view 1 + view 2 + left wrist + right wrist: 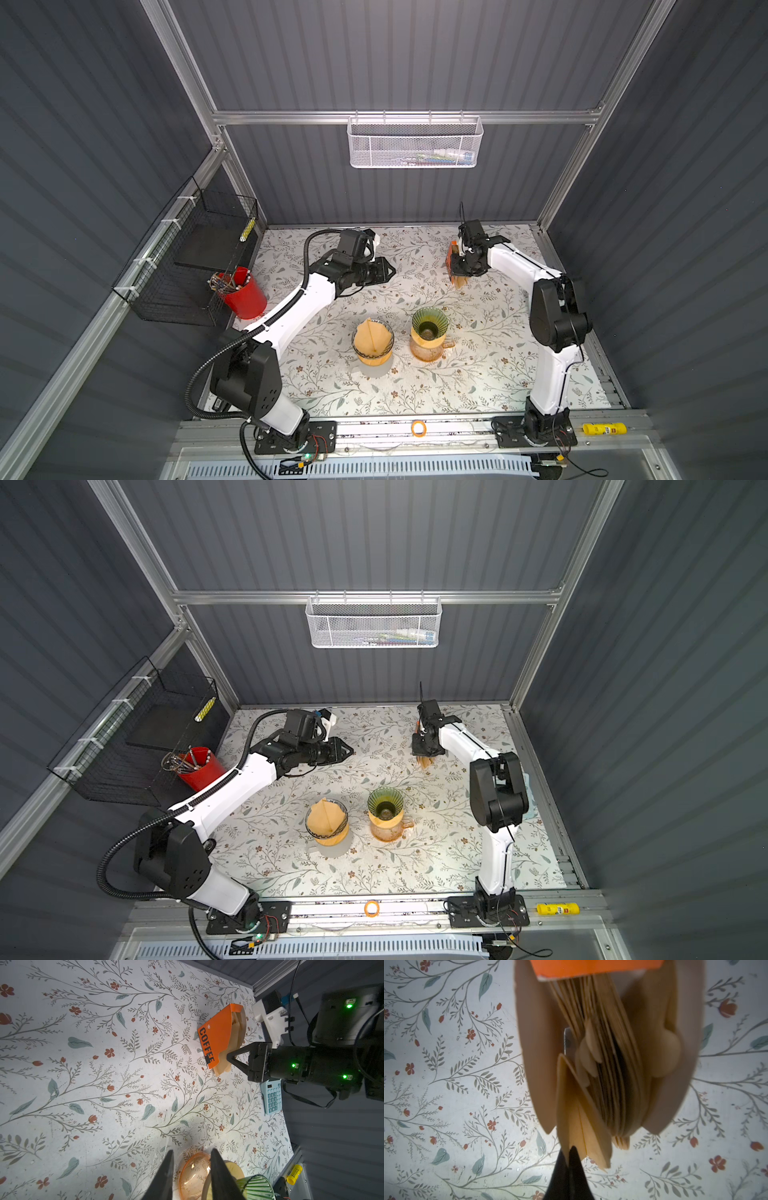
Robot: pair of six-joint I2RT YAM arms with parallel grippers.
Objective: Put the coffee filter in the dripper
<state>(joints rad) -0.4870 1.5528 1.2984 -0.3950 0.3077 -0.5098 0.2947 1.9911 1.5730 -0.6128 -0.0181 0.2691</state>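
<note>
Filter: one coffee filter (571,1109) is fanned out from the rest of the stack (612,1068) at the mouth of the orange COFFEE box (216,1041); it is well apart from both drippers.
Right fingers: your right fingers (560,1180) are together, clamped on that coffee filter's lower edge, right at the box opening.
Left fingers: your left fingers (164,1180) are apart with nothing between them, held above the surface (478,374) toward the back left, tips pointing across at the box.
Box: it sits at the back right of the surface in both top views, mostly hidden there by your right wrist; the tan stack pokes out of its open end.
Green dripper: the green dripper (438,318) sits upright on the amber carafe (428,351), mid-surface, ribbed cone open upward.
Second dripper: the clear dripper (391,340) stands just left of the green one, not touching it, with a tan paper cone (368,336) spread inside.
Edges: you have a red cup at the left edge and a blue calculator (272,1097) by the right edge.
Front rail: an orange tape ring (418,428) and a yellow tube (604,428) lie on it.
</note>
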